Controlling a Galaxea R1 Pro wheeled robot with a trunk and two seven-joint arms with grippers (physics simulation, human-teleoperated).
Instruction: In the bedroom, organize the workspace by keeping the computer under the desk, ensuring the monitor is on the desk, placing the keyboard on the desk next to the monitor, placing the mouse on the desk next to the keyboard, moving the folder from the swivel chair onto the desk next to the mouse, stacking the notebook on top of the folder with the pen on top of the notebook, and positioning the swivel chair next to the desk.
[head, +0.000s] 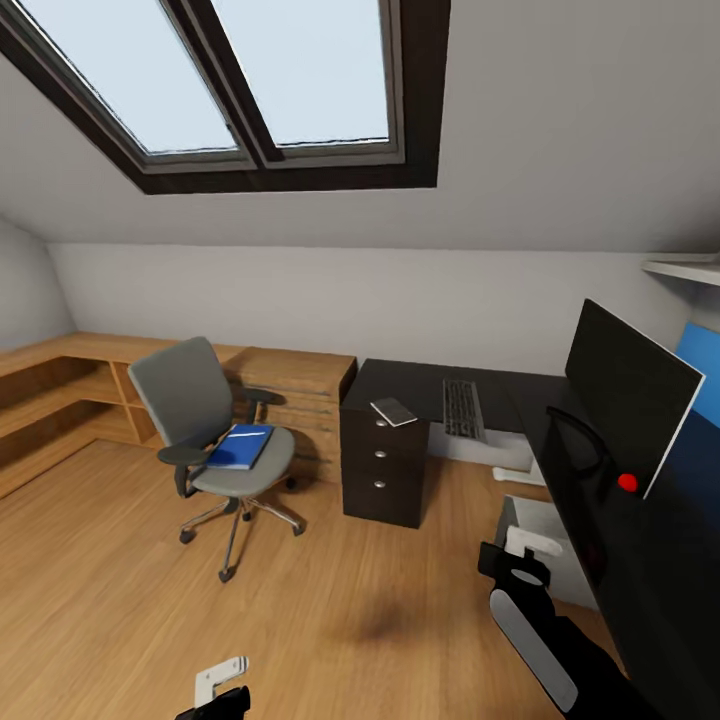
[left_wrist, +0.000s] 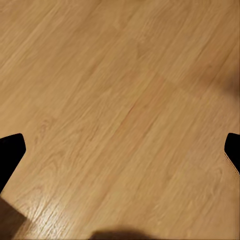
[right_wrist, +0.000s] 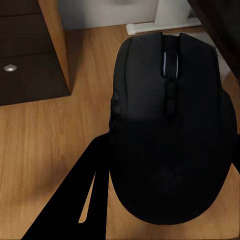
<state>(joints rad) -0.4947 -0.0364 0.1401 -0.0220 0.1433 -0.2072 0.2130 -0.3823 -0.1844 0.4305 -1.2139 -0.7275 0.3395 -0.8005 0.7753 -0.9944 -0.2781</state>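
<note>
Mouse (right_wrist: 167, 125) sits between the right fingers (right_wrist: 70, 205), wheel end pointing outward.

No readable text, label or number appears anywhere (the mouse (right_wrist: 170, 125) carries no visible brand).

Two arms held low, one hand full

The right arm (head: 560, 650) reaches up from the bottom of the head view, black with a grey patch, and its white wrist piece points forward. The right gripper (right_wrist: 165, 165) is closed on the mouse (right_wrist: 170, 125), which sits big and dark between its fingers. The left gripper (left_wrist: 120, 150) hangs low and points down. Its two black fingertips (left_wrist: 10, 152) sit far apart at the picture's edges, with nothing between them.
</note>
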